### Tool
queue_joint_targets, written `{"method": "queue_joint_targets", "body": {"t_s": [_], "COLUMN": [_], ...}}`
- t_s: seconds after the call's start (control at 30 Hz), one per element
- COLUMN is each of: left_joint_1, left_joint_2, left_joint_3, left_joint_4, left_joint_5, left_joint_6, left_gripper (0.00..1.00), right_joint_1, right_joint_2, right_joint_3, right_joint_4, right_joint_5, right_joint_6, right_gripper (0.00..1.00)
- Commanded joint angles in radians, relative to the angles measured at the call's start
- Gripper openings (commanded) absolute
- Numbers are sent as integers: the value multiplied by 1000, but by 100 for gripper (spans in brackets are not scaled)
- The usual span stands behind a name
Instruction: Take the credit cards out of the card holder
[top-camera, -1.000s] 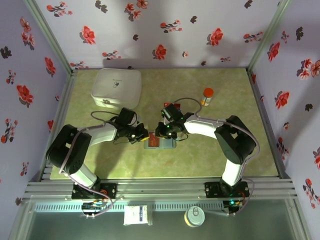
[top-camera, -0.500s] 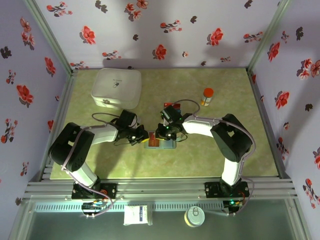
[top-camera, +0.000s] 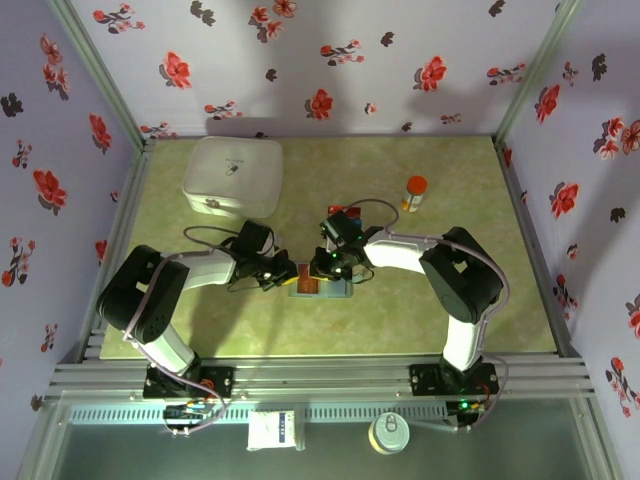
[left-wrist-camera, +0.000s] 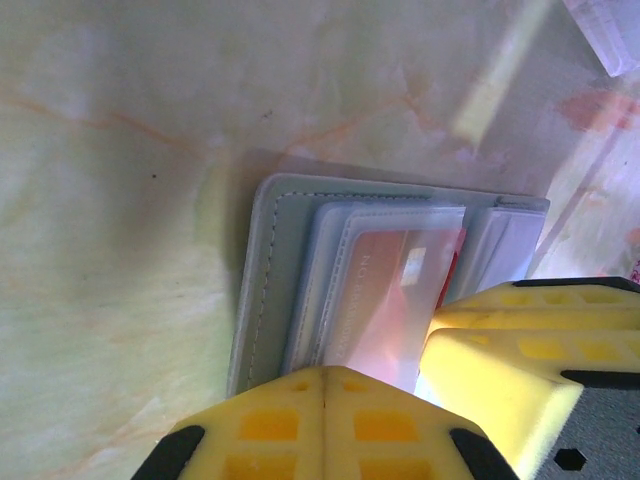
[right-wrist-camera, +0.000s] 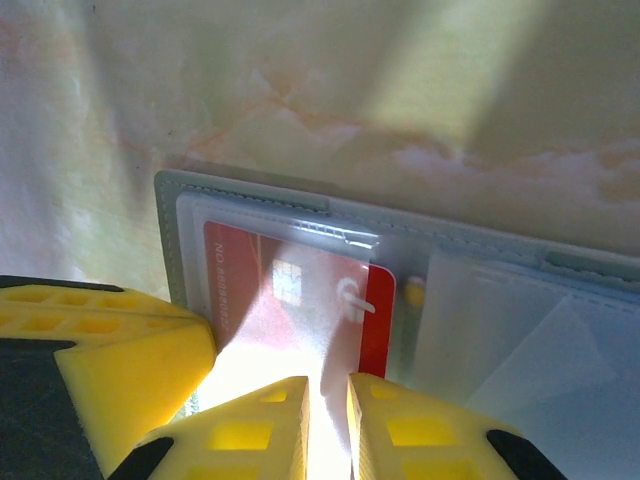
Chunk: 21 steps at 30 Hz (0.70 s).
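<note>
Clearly the card holder (right-wrist-camera: 250, 197) lies open and flat on the table (top-camera: 470, 170), near its middle and towards the arms. It is a small grey-blue wallet with a stitched edge and clear plastic sleeves on both panels. A red card (right-wrist-camera: 290, 290) sits in a sleeve on one panel, its chip and pale lettering showing through the plastic. The sleeves on the other panel look pale, and their contents are too washed out to read.

Both end effectors meet over the holder, one from each side. The left end effector (left-wrist-camera: 325, 385) is clenched, its yellow fingers pressed flat together with nothing seen between them, its tips at the edge of the panel with the red card. The right end effector (right-wrist-camera: 328, 395) hangs over the same card, fingers nearly together with only a slim gap. Glare whitens that spot, so I cannot tell whether it pinches the card, the sleeve or nothing. The two sets of fingers stand just beside each other.

A white box (top-camera: 232, 177) rests at the far left of the table, and an orange-capped bottle (top-camera: 414, 192) stands upright at the far right. Both are well apart from the holder.
</note>
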<state>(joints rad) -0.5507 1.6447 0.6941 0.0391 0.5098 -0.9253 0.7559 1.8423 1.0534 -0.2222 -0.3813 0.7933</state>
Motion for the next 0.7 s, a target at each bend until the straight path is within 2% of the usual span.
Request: {"method": "queue_joint_targets", "body": {"t_s": [0.0,0.37,0.67], "left_joint_1": [-5,-5,-4], "left_joint_2": [7,-15,-59], "left_joint_3": [-30,-22,8], "left_joint_4": [-44,-56,-100], "left_joint_5": [-25,-24,-25], "left_joint_6": [-1,-4,3], "left_gripper": [1,2,6], "right_joint_1": [8,12,14], "right_joint_2": [-5,-20,-54], "right_joint_3": [14,51,44], "right_joint_4": [-81,-147,-107], "right_joint_5": [65,101,64], "right_joint_6": [-22,-54,-42], "right_gripper": [20,20,20]}}
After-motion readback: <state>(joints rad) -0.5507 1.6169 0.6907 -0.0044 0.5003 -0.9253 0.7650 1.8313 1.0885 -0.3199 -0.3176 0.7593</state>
